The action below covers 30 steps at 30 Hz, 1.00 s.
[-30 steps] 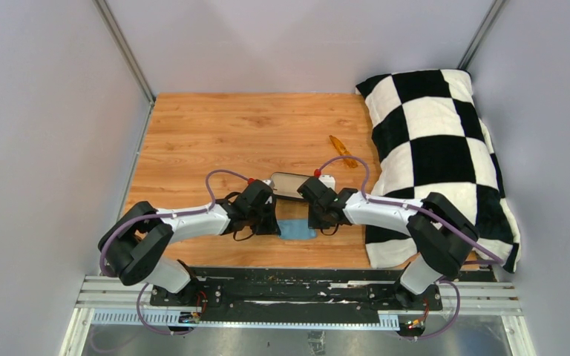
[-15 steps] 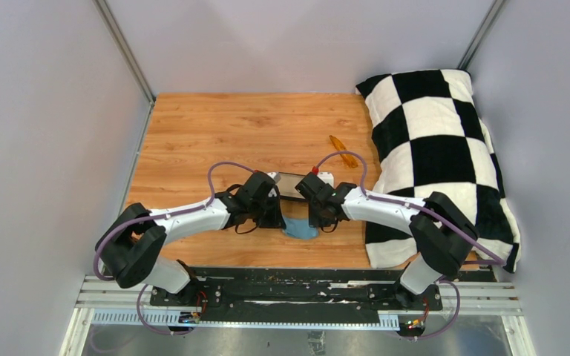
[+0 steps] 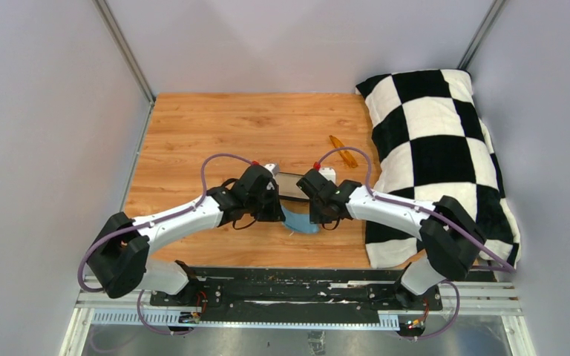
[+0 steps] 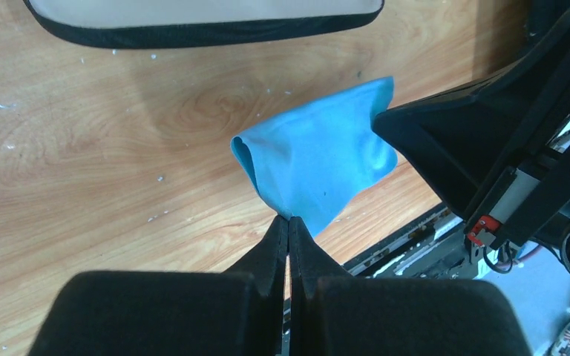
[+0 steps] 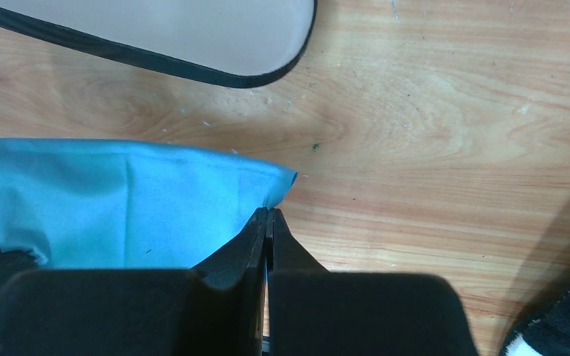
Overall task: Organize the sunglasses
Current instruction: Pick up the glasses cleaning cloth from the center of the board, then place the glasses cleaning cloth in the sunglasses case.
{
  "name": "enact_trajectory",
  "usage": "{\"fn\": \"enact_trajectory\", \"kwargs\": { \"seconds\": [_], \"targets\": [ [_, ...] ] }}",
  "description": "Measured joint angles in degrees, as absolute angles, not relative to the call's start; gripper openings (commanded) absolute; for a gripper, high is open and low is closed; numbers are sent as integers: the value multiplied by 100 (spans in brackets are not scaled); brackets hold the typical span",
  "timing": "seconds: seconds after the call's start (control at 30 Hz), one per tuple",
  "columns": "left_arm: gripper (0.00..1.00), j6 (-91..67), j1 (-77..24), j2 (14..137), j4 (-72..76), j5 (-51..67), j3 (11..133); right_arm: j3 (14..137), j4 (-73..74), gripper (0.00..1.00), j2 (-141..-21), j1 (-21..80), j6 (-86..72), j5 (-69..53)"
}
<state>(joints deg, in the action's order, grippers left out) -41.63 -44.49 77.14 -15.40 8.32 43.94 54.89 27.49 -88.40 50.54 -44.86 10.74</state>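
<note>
The black-rimmed glasses case (image 3: 291, 185) lies on the wooden surface (image 3: 215, 133) between the two wrists. In both wrist views its face looks pale inside a dark edge.

The sunglasses (image 3: 343, 153), slim and amber-orange, lie beyond the case and to its right. They rest flat on the wood, apart from the case and from both arms, just beside the left edge of the black-and-white checked pillow (image 3: 438, 156). Neither tool touches them.

On the near side of the case, a light-blue cloth (image 3: 300, 222) stretches between the two arms. The left tool (image 4: 289, 220) has its fingers pressed together on one corner of the cloth. The fabric fans up and away from the tips, curling into a loose fold on its left side, and it throws a soft shadow on the wood toward the case. The right tool (image 5: 267, 213) is likewise pinched together on another corner, with the cloth (image 5: 119, 200) spreading off to the left of its tips in a smooth sheet. Seen from above, the cloth sags a little between the two grips, close to the near edge of the case. Whether its lowest part touches the wood cannot be told.

A corner of the pillow shows at the lower right of the right wrist view.
</note>
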Motion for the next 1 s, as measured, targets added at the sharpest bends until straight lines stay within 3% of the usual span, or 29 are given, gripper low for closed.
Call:
{"fn": "enact_trajectory", "kwargs": {
  "seconds": [0.57,1.0],
  "targets": [
    [0,-3916,-4237,7806,-1922,661,5365,6707,2895,0,-8630,4908,-3885,1782],
    [0,-3548,-3470,8997,-1822,958,5918,7384,2864,0,-9633,4477,-3481,1852]
  ]
}}
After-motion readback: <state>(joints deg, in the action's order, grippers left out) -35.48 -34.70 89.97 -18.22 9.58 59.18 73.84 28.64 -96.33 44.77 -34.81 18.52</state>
